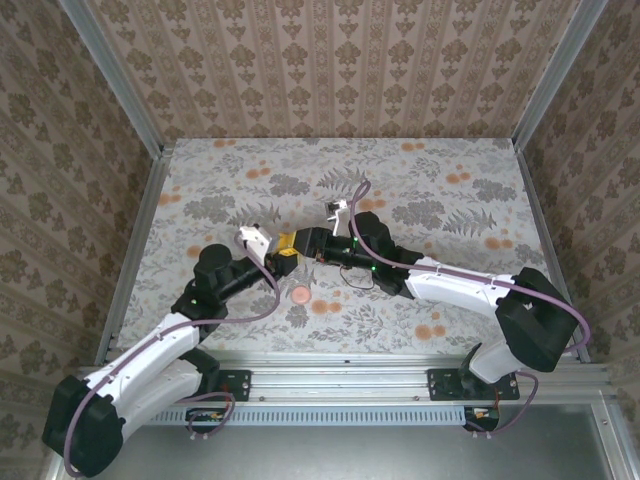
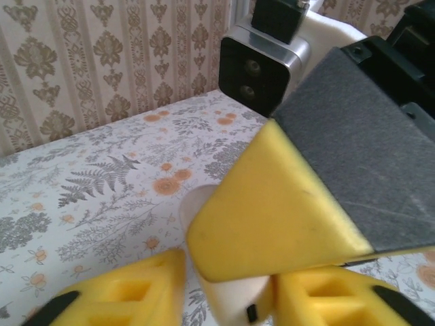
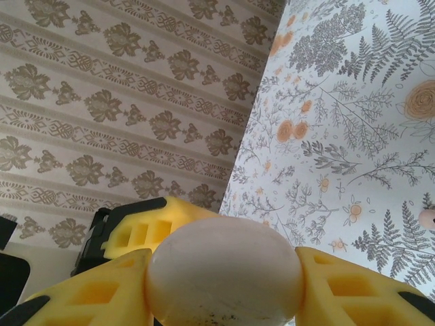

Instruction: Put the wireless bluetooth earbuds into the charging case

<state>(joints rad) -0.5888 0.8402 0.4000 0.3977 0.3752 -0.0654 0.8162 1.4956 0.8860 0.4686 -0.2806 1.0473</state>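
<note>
Top external view: the left arm (image 1: 170, 340) and right arm (image 1: 450, 285) meet over the middle of the flower-printed table (image 1: 420, 170). The left gripper (image 1: 284, 262) and right gripper (image 1: 298, 244) are close together there, tips almost touching. A small salmon-pink disc lies flat on the table just on the near side of both grippers, and neither has hold of it.

Right wrist view: the right gripper's yellow fingers (image 3: 353, 285) are closed against a pale rounded piece (image 3: 224, 251), one finger on each side. Small dark specks mark its lower edge. I cannot tell whether this piece is an earbud or part of the case. A yellow finger of the left gripper shows just behind it.

Left wrist view: the left gripper's fingers (image 2: 129, 295) are drawn in on the end of the same pale piece (image 2: 234, 302), with a dark mark on its face. A finger of the right gripper, with its grey pad (image 2: 367, 163), crosses directly above this piece. It partly covers the piece's round far end.
</note>
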